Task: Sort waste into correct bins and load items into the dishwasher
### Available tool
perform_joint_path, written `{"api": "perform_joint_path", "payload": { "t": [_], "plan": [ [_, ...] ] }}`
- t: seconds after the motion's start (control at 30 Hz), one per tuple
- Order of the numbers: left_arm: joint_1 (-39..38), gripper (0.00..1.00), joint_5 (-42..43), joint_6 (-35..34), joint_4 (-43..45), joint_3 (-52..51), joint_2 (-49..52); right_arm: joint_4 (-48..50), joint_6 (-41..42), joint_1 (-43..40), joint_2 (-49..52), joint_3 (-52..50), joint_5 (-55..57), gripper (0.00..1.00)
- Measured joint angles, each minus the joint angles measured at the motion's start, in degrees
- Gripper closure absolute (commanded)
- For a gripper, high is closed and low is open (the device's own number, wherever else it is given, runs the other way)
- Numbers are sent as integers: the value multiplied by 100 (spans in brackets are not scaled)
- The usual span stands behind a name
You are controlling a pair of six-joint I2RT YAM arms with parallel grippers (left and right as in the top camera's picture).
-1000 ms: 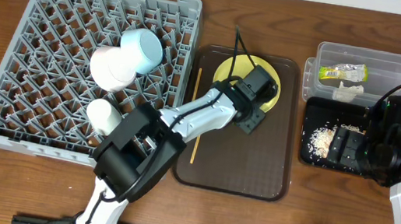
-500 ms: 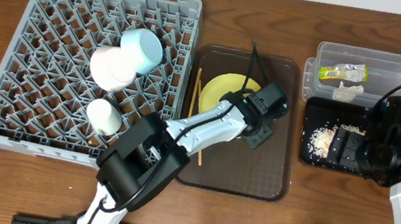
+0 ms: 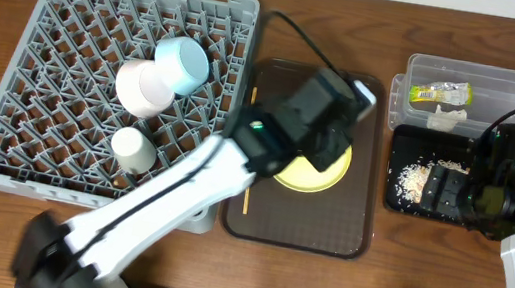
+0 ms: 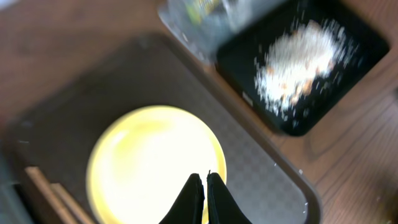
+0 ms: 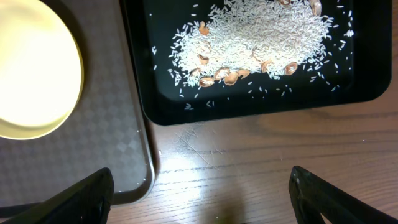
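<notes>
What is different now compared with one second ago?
The left gripper, shut, rose and now hangs over the plate, apparently empty. The plate moved from the far end of the brown tray toward its middle. The white bowl, blue bowl and cup in the rack, the wrapper, tissue, rice and right arm stayed.

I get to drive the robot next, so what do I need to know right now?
Left claw: shut, nothing in it, above the yellow plate.
Right claw: open, empty, over the black tray.
Done: light blue bowl, white bowl and white cup are in the grey rack; wrapper and tissue in the clear tub; rice crumbs in the black tray.
Left: plate and chopsticks lie on the brown tray; both go into the rack.
</notes>
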Motion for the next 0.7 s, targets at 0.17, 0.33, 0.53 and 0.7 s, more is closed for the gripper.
{"api": "perform_joint_path", "payload": {
  "t": [0.17,0.33,0.53,0.7],
  "plan": [
    [575,94,46,-286,-111,0,-546,-13,0,2,0,0,2,12],
    [1311,94,380,-459,-262,0,-651,-20,0,0,0,0,2,12],
    [1543,94,479,-542,-894,0,-592,-15,0,0,0,0,2,12],
    [1543,94,562,-866,-1733,-46,-306,-4,0,0,0,0,0,12]
  ]
}}
